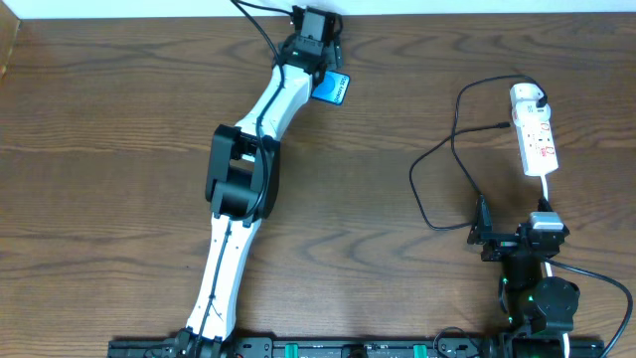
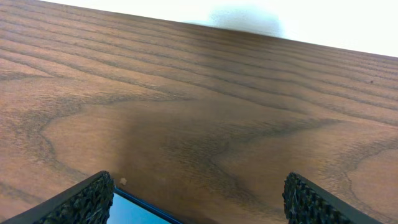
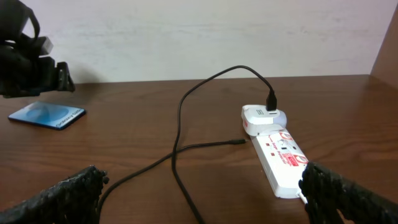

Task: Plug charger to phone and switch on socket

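Left pincer, spread wide, hovers over the slim blue-screened phone, well apart from the thin black charger cable and white socket strip near the released right pincer; gripping the phone's edges seems next.

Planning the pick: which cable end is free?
The small black tip lying loose beside the strip; the other end is plugged into the white plug head.

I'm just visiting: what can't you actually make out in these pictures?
phone: overhead, the left pincer hides part of it; in the left wrist view the bottom edge cuts off all but a corner.
socket: its switch is too small, in overhead and right wrist views, to tell on from off.
charger: tip too small in the right wrist view to show its shape.
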Robot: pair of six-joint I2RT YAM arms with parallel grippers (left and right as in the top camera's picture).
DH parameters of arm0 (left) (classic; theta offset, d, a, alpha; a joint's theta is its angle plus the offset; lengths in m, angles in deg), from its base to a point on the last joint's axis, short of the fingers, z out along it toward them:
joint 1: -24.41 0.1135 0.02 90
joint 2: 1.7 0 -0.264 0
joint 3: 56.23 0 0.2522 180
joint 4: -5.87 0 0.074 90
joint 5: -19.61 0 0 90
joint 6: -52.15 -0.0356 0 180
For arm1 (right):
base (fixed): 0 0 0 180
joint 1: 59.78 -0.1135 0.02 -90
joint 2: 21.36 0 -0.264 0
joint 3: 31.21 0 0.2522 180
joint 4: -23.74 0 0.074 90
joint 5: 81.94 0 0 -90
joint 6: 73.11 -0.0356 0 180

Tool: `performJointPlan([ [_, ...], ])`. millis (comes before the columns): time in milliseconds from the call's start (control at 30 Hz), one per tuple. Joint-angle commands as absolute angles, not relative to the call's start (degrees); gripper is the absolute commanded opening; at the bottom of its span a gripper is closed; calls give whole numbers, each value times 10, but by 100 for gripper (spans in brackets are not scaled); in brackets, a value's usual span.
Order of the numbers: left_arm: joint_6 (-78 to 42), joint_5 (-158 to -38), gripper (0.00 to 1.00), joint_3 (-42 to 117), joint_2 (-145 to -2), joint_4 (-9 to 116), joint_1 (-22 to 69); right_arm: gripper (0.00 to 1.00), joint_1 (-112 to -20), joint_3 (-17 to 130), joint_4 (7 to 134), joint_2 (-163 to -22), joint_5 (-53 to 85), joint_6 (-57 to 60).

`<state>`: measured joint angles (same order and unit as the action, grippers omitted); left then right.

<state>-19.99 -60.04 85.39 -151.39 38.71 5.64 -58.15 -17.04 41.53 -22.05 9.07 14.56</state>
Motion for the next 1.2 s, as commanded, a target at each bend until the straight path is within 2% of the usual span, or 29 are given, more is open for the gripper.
performJointPlan([
  [0, -209, -636, 87, 850, -1523, 391, 66, 99, -586, -171, 418, -217, 86, 142],
  [233, -219, -638, 87, 846, -1523, 420, 67, 99, -586, -171, 418, -217, 86, 142],
  [500, -323, -640, 87, 845, -1523, 414, 66, 99, -586, -171, 418, -217, 86, 142],
  [633, -362, -680, 87, 845, -1526, 409, 66, 99, -586, -171, 418, -217, 86, 142],
  [1167, -366, -700, 87, 845, -1554, 399, 66, 99, -586, -171, 418, -217, 86, 142],
])
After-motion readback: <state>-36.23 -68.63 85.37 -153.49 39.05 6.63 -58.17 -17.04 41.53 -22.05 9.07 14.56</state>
